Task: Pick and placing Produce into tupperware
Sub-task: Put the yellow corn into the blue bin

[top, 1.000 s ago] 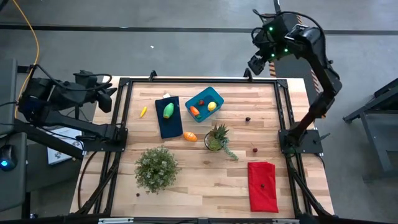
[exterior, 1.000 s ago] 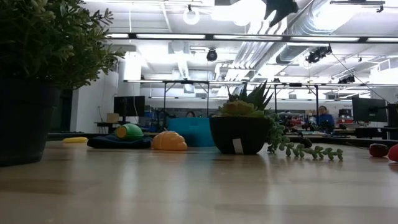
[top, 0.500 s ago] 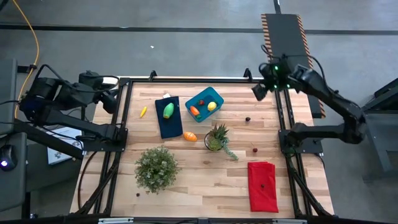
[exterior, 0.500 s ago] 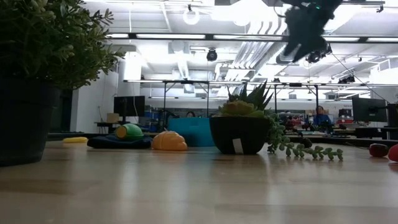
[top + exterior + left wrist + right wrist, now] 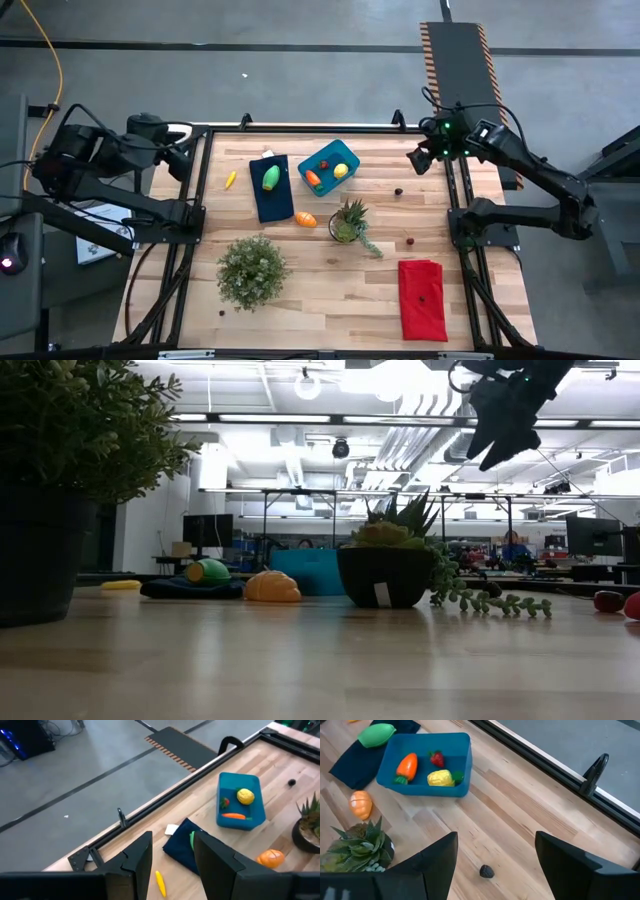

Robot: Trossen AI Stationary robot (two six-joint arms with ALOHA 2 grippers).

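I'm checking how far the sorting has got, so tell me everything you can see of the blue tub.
The blue tub is a small, bright blue rectangular container that looks like plastic, with rounded corners and low walls, open at the top. It rests flat on the wooden table, turned at an angle to its edges, near the far side. Inside lie an orange carrot, a yellow lemon and a small red strawberry. A dark blue cloth lies just beside it. No end effector touches it.

Red cloth (image 5: 422, 298), two potted plants (image 5: 252, 268)
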